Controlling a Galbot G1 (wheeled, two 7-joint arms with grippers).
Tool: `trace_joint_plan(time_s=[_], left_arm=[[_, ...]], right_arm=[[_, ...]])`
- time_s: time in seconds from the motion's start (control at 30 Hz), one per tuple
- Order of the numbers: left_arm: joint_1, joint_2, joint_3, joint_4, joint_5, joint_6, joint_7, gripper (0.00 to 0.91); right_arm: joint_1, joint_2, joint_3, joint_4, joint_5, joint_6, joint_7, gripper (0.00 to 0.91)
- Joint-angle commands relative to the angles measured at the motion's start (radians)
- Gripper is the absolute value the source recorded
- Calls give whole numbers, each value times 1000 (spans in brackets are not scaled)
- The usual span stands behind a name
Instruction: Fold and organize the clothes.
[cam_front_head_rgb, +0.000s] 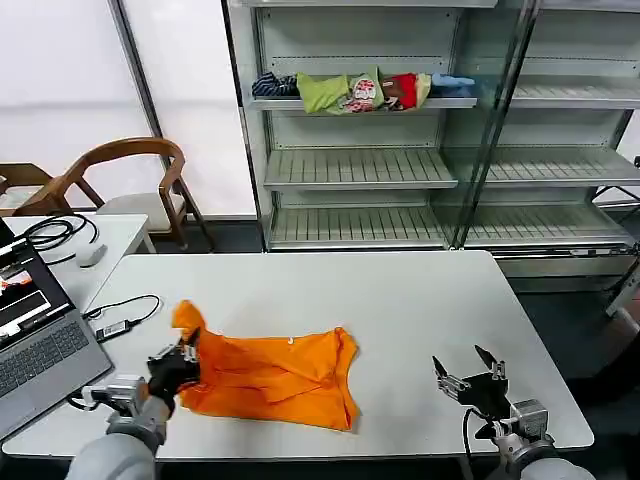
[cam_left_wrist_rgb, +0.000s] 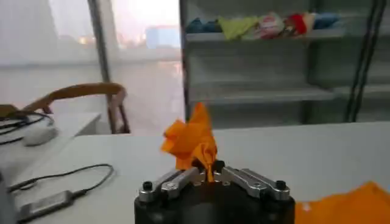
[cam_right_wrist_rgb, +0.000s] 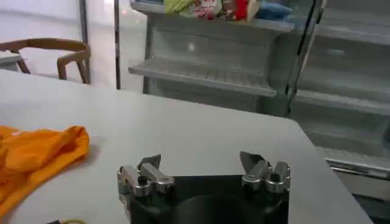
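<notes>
Orange T-shirt (cam_front_head_rgb: 275, 378) lies crumpled on the white bench (cam_front_head_rgb: 400, 310), at about 7 o'clock from bench centre in the head view, near the front edge. Not flat: hem and body bunched, one corner lifted off the surface.

Left gripper (cam_front_head_rgb: 172, 368) sits at the shirt's 9 o'clock edge. Fingers (cam_left_wrist_rgb: 177, 178) closed on a pinch of the cloth; in the left wrist view the pinched fabric stands up in a small peak above them. Likely reason: holding the shirt's left end so it can be folded over to the right onto the rest.

Right gripper (cam_front_head_rgb: 470, 380) hovers low over bare bench at 3 o'clock of the shirt, well apart from it. Fingers (cam_right_wrist_rgb: 142, 176) spread wide, nothing between them. Judged to be waiting to take the opposite edge.

Laptop (cam_front_head_rgb: 35, 345) and cable (cam_front_head_rgb: 120, 322) lie at 9 o'clock, near the left gripper; snag risk if the pull goes that way.

Folding judged under way.
</notes>
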Motion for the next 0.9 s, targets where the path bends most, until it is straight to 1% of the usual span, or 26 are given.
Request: trace_joint_plan(time_s=[0.03, 0.37, 0.6, 0.87, 0.9], left_arm=[[-46, -87, 223, -76, 71, -23, 75, 20], [-141, -154, 386, 65, 181, -38, 101, 10], [-169, -191, 417, 171, 254, -49, 95, 20], [-207, -216, 428, 224, 259, -50, 74, 20], [-208, -220, 432, 226, 258, -50, 75, 534]], right_arm=[[-3, 3, 10, 14, -6, -6, 2, 907], [-25, -8, 68, 68, 1, -31, 8, 907], [-39, -4, 80, 75, 1, -31, 8, 907], [-32, -8, 83, 73, 5, -31, 8, 907], [-32, -8, 82, 73, 4, -31, 8, 907]])
